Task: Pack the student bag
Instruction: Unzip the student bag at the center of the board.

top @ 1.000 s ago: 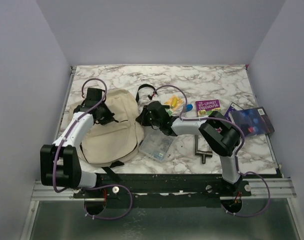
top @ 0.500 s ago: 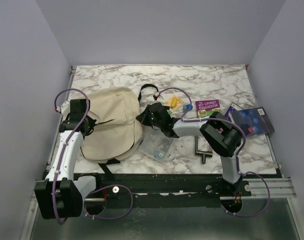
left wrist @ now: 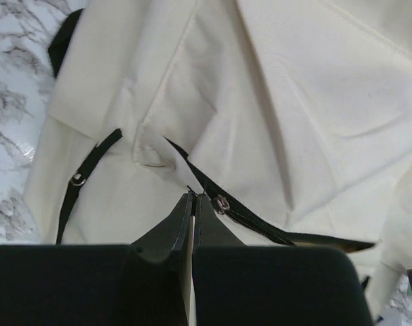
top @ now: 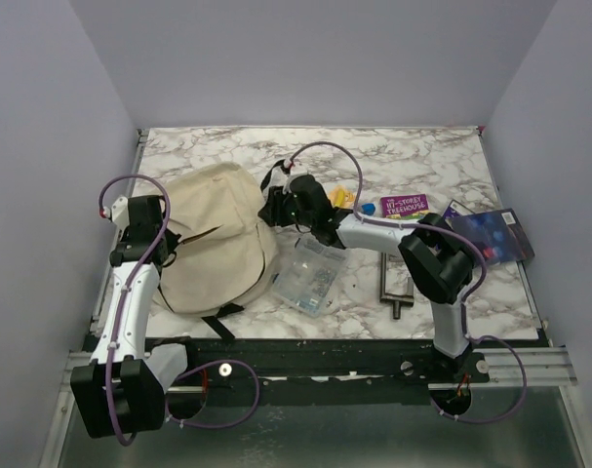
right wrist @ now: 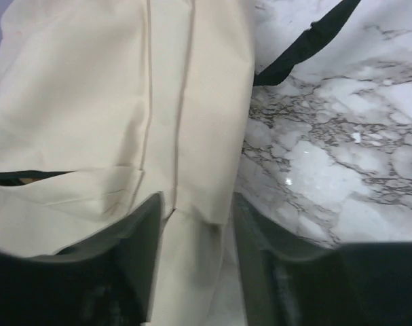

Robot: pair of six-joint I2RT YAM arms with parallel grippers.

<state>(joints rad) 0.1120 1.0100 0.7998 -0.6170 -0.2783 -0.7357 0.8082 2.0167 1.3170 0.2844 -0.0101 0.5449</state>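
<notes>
At the left centre of the overhead view, a cream student bag (top: 217, 234) lies flat on a marble table (top: 422, 156). A black strap (right wrist: 304, 44) trails off its upper right corner. The left gripper (left wrist: 192, 198) sits at the bag's left side with its jaws pressed together. Its tips rest on the black zip line (left wrist: 246, 217), just beside the metal pull (left wrist: 221, 204); whether any fabric is pinched cannot be told. The right gripper (right wrist: 195, 200) is at the bag's upper right edge, jaws partly apart, with the bag's edge lying between them. To the right of the bag are a clear plastic box (top: 308, 276), a metal tool (top: 393, 288), a purple book (top: 405, 206) and a dark blue book (top: 486, 234).
</notes>
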